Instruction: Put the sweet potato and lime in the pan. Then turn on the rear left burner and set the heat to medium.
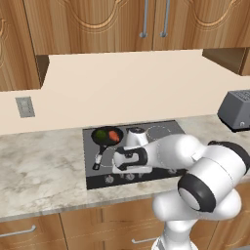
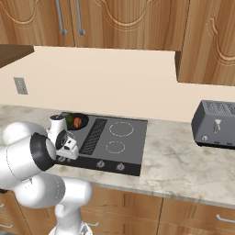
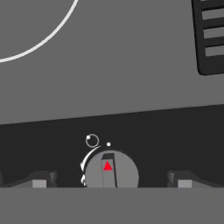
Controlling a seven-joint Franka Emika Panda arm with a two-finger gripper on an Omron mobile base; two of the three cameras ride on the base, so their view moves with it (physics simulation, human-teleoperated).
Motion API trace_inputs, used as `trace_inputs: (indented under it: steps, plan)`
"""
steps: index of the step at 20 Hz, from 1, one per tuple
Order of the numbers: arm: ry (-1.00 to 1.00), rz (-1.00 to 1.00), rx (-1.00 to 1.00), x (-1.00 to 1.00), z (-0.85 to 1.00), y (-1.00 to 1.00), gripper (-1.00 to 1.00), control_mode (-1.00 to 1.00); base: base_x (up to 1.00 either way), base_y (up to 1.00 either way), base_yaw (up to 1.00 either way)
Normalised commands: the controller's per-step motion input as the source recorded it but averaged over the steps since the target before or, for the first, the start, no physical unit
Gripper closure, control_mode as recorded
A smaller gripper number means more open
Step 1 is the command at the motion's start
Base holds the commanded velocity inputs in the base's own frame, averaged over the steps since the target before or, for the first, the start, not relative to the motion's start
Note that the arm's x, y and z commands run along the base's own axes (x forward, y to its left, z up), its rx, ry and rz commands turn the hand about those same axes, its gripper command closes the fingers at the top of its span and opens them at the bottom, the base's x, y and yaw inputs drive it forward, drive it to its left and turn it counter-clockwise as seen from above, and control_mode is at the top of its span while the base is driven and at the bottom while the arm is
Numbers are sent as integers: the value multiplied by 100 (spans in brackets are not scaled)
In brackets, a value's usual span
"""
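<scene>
The gripper [image 3: 111, 183] stands fully open and holds nothing. In the hand view its two dark fingertips [image 3: 41, 180] rise well apart at the lower edge, and a round grey burner knob [image 3: 111, 171] with a red triangle marker sits centred between them, untouched by either. A white arc scale and a small ring symbol lie just beyond the knob on the dark control strip [image 3: 175, 135].

The arm reaches forward and down from the base, with the hand [image 1: 129, 158] held low over the front edge of the black cooktop [image 1: 161, 141].

Beyond the gripper, at the rear left burner, sits the pan [image 1: 103, 136]. The sweet potato [image 1: 113, 135] and the lime [image 1: 100, 134] lie side by side inside it. The pan's handle [image 1: 98, 159] points toward the front, just left of the hand.

The cooktop is set in a marbled stone counter [image 1: 44, 166]. A cream wall with a socket plate [image 1: 25, 107] rises behind, with wooden cabinets [image 1: 122, 22] above and drawers below.

The right base view shows a dark centre grille [image 2: 93, 135] on the cooktop, two white burner rings [image 2: 121, 129] to the gripper's right, and a grey toaster [image 2: 215, 124] far right on the counter.
</scene>
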Motion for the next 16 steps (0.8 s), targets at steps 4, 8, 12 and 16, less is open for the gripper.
trace_inputs:
  steps: [4, 8, 12, 16]
  plan:
    - [0, 0, 0, 5, -2, 0, -100, -100, 0, 0, 0]
    - [0, 0, 0, 0, -19, 0, -100, -100, 0, 0, 0]
    - [0, 0, 0, 0, -26, 0, -100, -100, 0, 0, 0]
    - [0, 0, 0, -4, -30, 0, -100, -100, 0, 0, 0]
